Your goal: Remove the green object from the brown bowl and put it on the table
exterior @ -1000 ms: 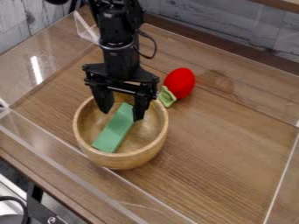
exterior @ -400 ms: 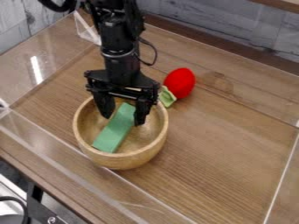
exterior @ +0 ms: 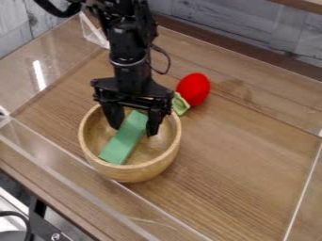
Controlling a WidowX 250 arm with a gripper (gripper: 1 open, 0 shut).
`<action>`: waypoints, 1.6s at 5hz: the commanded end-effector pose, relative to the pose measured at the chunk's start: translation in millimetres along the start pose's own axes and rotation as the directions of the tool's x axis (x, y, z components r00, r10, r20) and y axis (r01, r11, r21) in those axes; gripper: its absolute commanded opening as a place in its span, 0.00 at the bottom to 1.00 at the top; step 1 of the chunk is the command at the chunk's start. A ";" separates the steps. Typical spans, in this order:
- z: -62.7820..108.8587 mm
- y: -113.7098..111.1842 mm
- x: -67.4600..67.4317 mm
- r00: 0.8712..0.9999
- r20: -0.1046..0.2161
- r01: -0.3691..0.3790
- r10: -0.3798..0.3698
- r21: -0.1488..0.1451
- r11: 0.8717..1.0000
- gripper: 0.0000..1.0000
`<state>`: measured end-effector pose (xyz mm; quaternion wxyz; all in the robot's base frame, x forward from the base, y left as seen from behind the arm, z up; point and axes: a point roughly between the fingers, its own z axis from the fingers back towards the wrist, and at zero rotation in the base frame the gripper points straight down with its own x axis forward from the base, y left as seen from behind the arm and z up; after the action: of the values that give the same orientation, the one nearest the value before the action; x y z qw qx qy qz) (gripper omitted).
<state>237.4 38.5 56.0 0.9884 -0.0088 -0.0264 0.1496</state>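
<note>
- A brown wood-grain table point(exterior: 239, 160) fills the view, fenced by clear acrylic walls point(exterior: 38, 155) along its edges, with a pale plank wall behind.
- A round light-brown wooden bowl point(exterior: 167, 158) sits toward the left of the table, close to the near acrylic wall.
- Inside it lies the green object point(exterior: 123, 144), a flat, light green block leaning from the bowl's floor up toward the far rim.
- The black gripper point(exterior: 132, 115) points straight down over the bowl, its fingers spread wide on either side of the block's upper end; it grips nothing yet.
- Judged step: the reach for the block, before any grasp.
- The next move likely calls for lowering a little and closing on the block's narrow sides, then lifting clear of the rim.
- A red round toy point(exterior: 194, 89) with green leaves rests just beyond the bowl, to the right.
- Open room: the bare tabletop right of and in front of the bowl looks the safest place to set the block, away from the walls and the toy.
</note>
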 end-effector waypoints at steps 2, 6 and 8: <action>6.7 -1.4 4.7 0.998 0.062 -0.017 0.016 0.006 1.000 1.00; -2.8 -17.6 -10.4 0.994 0.086 -0.068 0.067 0.004 0.998 0.00; 21.0 -23.0 -22.2 0.990 0.086 0.112 -0.110 -0.010 0.994 0.00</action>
<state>218.6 11.3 70.3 0.9933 -0.0071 -0.0565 0.1007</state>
